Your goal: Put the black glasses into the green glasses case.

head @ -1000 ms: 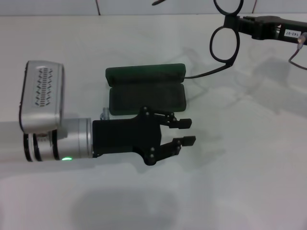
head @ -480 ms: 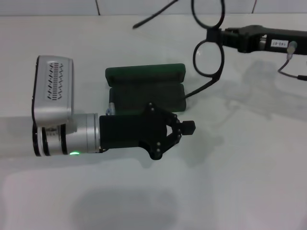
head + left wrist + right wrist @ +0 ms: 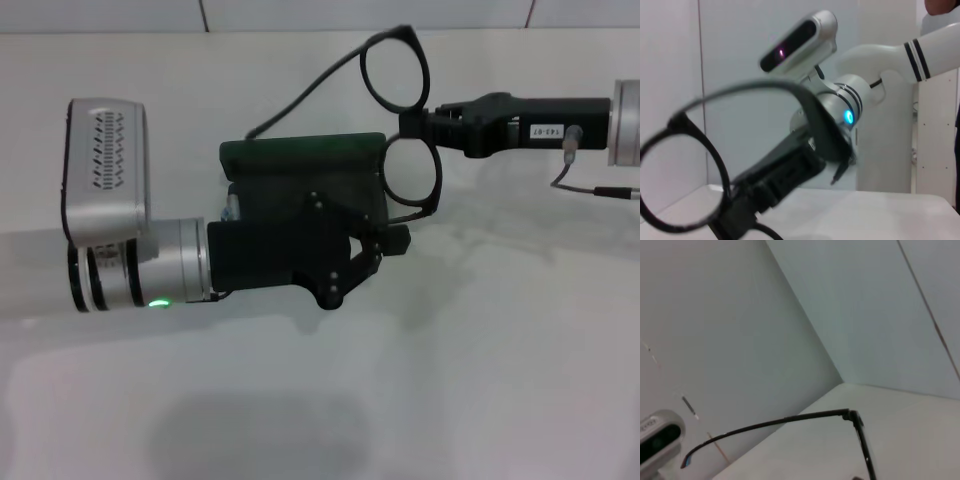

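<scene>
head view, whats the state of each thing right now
glasses: unfolded, held in the air at the bridge, at the case's right end
case: open, lid back, nothing seen inside
right gripper: shut on glasses
left gripper: shut, empty, at the case's front edge

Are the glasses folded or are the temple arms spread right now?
Spread: the black glasses, held at the bridge by the right gripper, have both temple arms extended toward the green glasses case.
</scene>
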Robot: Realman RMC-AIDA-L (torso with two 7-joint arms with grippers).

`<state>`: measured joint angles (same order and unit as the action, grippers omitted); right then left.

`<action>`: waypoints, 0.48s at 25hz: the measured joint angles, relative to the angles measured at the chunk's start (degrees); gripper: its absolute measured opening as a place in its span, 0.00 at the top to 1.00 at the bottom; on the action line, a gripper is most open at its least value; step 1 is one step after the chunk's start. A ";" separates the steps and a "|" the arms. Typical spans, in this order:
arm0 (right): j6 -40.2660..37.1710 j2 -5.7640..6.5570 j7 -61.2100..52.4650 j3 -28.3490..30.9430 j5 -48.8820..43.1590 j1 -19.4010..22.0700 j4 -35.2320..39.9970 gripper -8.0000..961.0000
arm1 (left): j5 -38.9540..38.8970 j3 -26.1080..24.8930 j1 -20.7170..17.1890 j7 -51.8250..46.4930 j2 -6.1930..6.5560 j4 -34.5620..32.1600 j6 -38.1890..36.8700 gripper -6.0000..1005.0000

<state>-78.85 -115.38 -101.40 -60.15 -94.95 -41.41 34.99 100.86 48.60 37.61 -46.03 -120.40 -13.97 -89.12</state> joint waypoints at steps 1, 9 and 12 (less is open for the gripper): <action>0.01 0.01 0.13 -0.06 -0.17 -0.12 -0.49 0.91 | -0.10 -0.05 0.01 -0.01 0.00 -0.01 0.00 0.99; 0.07 0.01 0.59 -2.00 -2.83 -0.42 -1.64 0.91 | -2.17 0.01 0.27 0.15 0.08 -0.08 -0.20 0.99; 0.08 0.00 1.14 -4.37 -2.96 -0.65 -1.65 0.91 | -2.31 0.03 0.63 0.19 0.09 -0.06 -0.26 0.99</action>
<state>-78.77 -115.38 -100.26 -64.53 -97.91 -42.05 33.35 98.55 48.63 38.24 -45.84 -120.32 -14.02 -89.38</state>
